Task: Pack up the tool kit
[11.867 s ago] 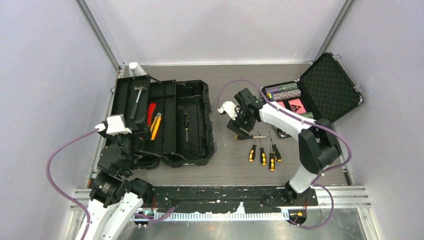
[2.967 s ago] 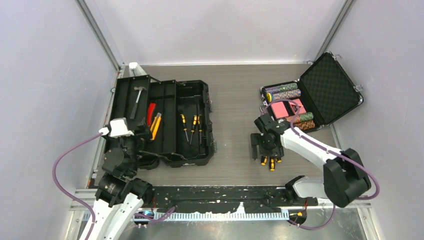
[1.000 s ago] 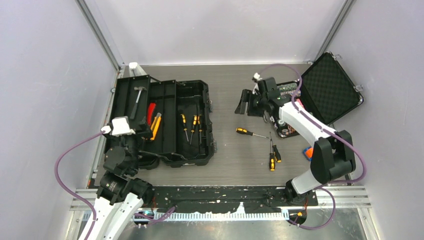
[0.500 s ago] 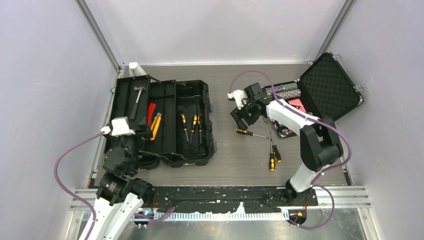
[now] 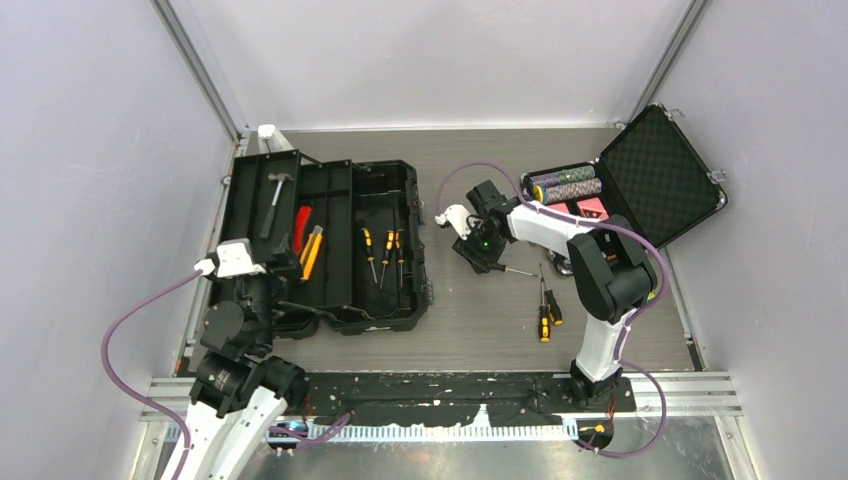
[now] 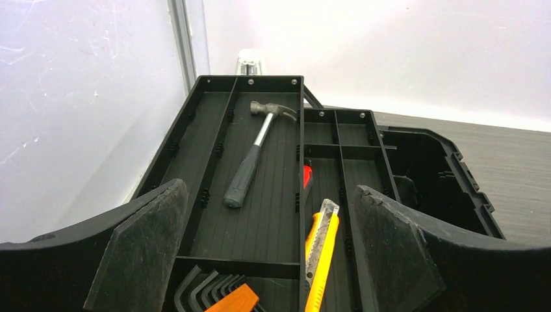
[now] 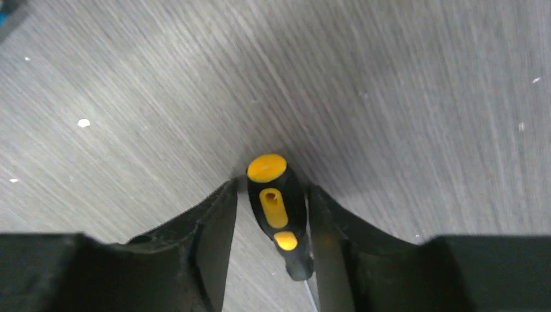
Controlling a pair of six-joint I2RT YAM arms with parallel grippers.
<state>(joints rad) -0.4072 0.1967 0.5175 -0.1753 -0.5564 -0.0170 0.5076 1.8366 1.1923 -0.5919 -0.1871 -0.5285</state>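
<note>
The black toolbox lies open at the left, with three yellow-black screwdrivers in its main well. Its tray holds a hammer, red pliers and a yellow knife. My left gripper hangs open over that tray, holding nothing. My right gripper is down on the table, straddling the handle of a yellow-black screwdriver. The right finger touches the handle; a gap shows at the left finger. From above, only the shaft sticks out of the right gripper. Two more screwdrivers lie nearer.
A foam-lined black case with poker chips stands open at the back right. Hex keys in an orange holder sit at the tray's near end. Grey walls close in the table on the left, back and right.
My right arm swung left and down from beside the poker case onto the lone screwdriver, and its jaws have narrowed around the handle. The left arm has moved slightly left and nearer.
</note>
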